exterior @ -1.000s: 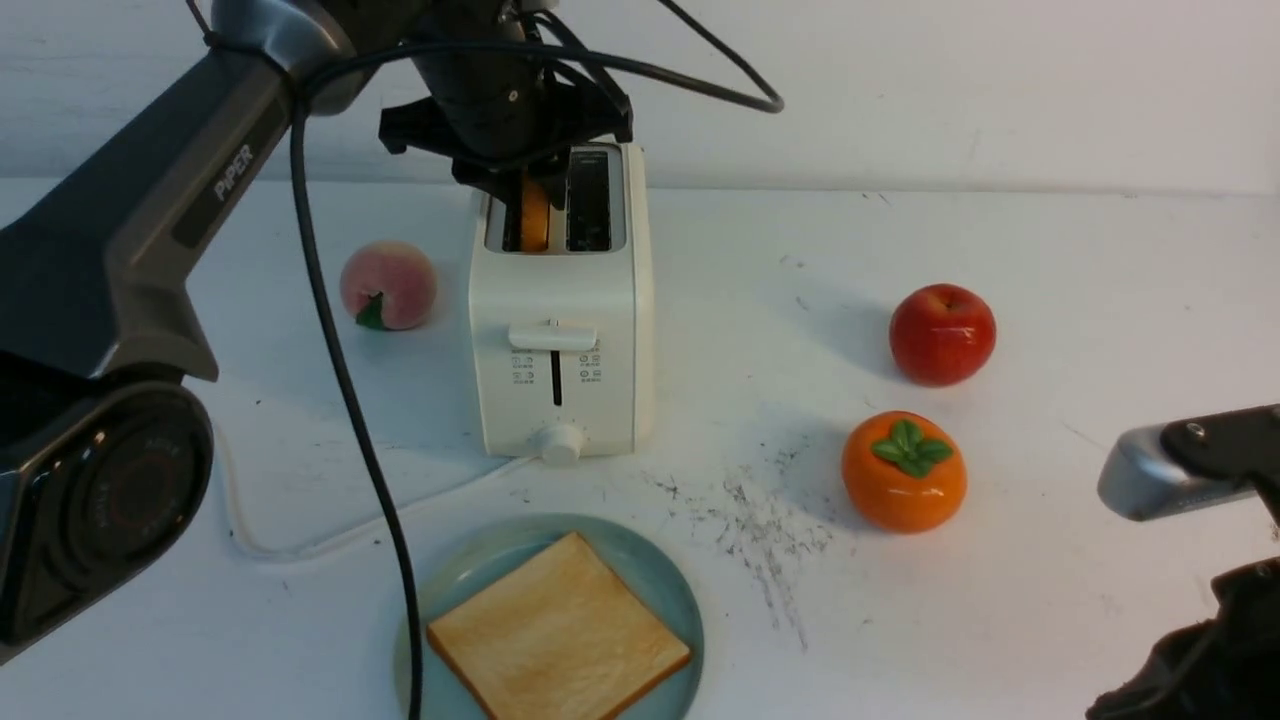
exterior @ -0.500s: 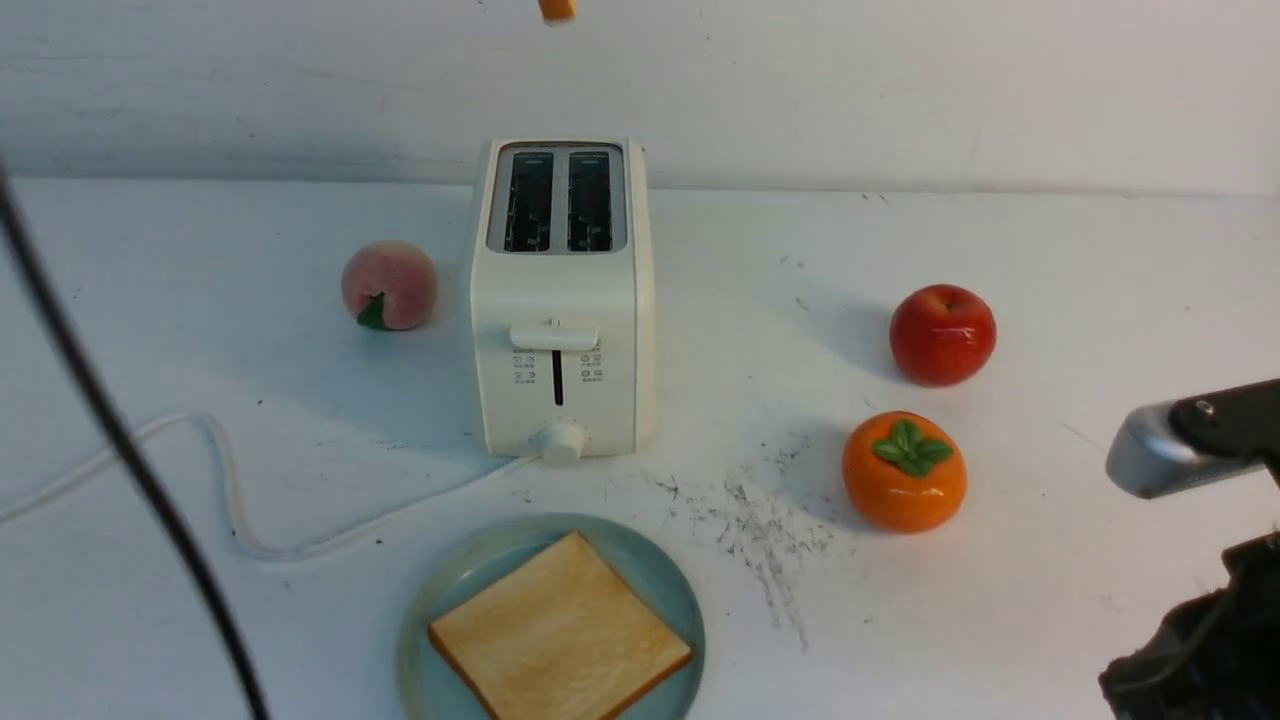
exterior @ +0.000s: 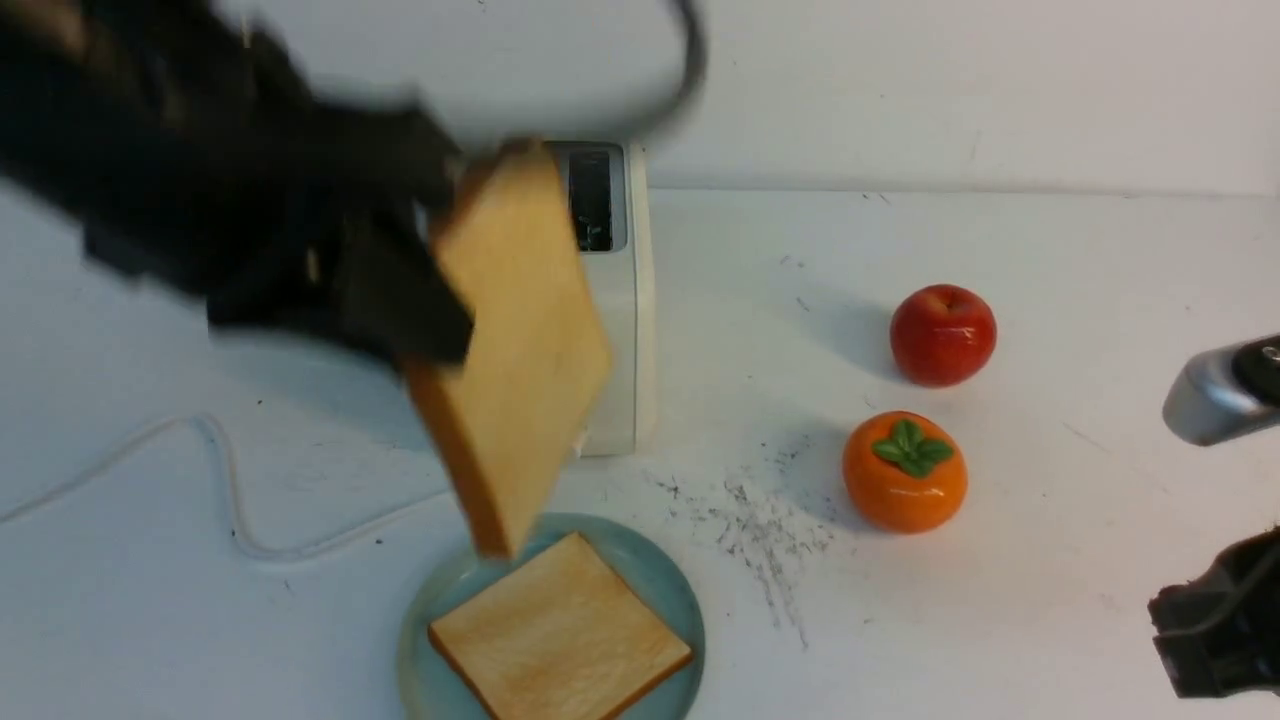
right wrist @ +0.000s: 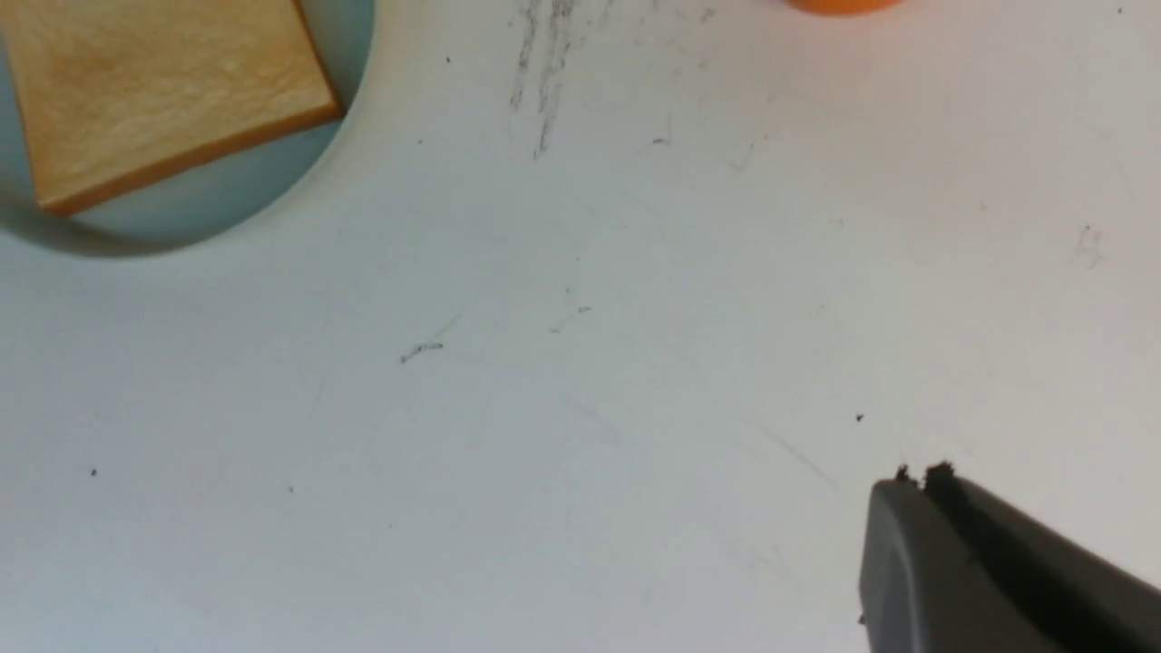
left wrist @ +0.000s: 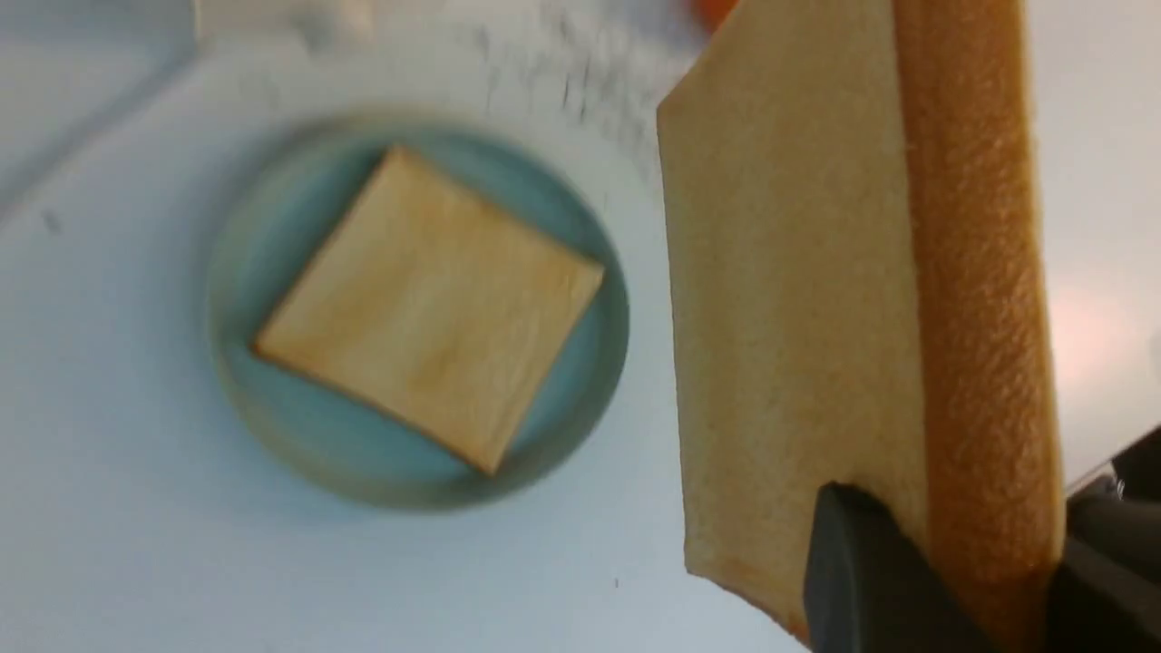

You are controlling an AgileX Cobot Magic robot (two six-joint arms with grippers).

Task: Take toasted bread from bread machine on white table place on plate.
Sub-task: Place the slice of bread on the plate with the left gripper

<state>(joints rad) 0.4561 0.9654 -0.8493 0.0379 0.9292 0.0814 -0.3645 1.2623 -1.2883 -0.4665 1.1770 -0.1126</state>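
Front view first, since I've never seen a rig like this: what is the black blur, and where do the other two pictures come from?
It is a two-armed robot seen from between its arms. The blur is its left arm; its jaws pinch a slice of toast near a plate holding another slice. Behind stands a white toaster; an apple and an orange persimmon sit on the white table. The other pictures come from cameras on each wrist. The right arm hangs aside, jaws shut, holding nothing.

Glossy plate [exterior: 665,590], rough-crusted toasted bread [left wrist: 980,272], scuffed matt white table [right wrist: 580,363].
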